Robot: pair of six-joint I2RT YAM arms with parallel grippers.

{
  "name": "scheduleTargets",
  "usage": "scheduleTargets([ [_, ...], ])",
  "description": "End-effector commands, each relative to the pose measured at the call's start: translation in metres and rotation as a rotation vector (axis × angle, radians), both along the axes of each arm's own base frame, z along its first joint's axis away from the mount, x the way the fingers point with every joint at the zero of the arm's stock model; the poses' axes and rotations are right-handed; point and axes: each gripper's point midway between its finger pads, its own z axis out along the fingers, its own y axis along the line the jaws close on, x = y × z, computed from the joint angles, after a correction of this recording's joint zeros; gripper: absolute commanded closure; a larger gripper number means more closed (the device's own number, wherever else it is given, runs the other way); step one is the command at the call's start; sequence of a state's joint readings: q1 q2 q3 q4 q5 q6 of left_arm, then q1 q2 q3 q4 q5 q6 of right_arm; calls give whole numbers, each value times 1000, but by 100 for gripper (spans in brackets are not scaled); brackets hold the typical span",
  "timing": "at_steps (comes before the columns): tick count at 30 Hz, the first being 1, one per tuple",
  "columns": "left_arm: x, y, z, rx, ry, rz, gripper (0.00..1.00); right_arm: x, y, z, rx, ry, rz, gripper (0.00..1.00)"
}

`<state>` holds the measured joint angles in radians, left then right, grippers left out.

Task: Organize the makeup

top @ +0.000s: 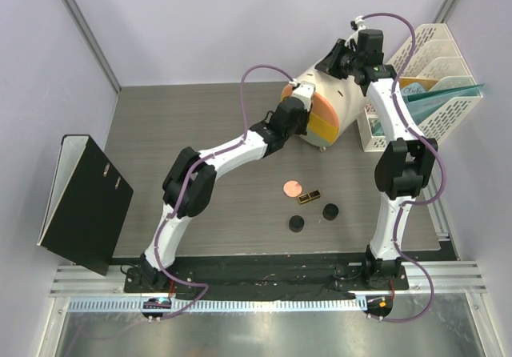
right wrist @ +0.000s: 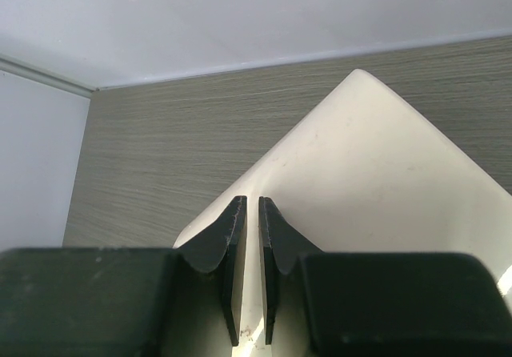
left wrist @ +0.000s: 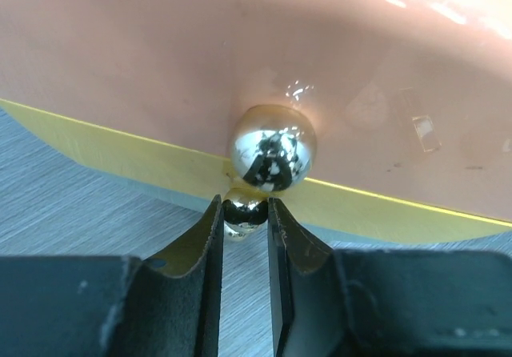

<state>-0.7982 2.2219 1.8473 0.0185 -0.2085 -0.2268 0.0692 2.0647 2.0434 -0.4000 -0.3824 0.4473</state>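
The makeup lies loose on the table in the top view: a pink round compact (top: 293, 187), a black-gold lipstick (top: 310, 196) and two black round jars (top: 330, 210) (top: 297, 223). Behind them a cream drum-shaped box (top: 336, 101) lies on its side, orange and yellow drawer fronts facing left. My left gripper (top: 302, 102) (left wrist: 244, 206) is at the drawer fronts, shut on the small gold knob (left wrist: 242, 213) of the yellow drawer (left wrist: 120, 161). A larger gold knob (left wrist: 272, 149) sits just above on the orange drawer. My right gripper (top: 336, 59) (right wrist: 250, 202) rests against the cream box's top (right wrist: 360, 173).
A black binder (top: 84, 201) leans at the table's left edge. A white file rack (top: 424, 61) with teal folders (top: 444, 97) stands right of the box, close to the right arm. The loose items lie between the two arm bases.
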Motion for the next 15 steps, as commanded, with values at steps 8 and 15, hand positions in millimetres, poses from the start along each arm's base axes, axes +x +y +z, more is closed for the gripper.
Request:
scheduleTargets([
  [8, -13, 48, 59, -36, -114, 108, 100, -12, -13, -64, -48, 208, -21, 82],
  [15, -31, 66, 62, -38, -108, 128, 100, -13, -12, -64, -45, 210, -21, 82],
])
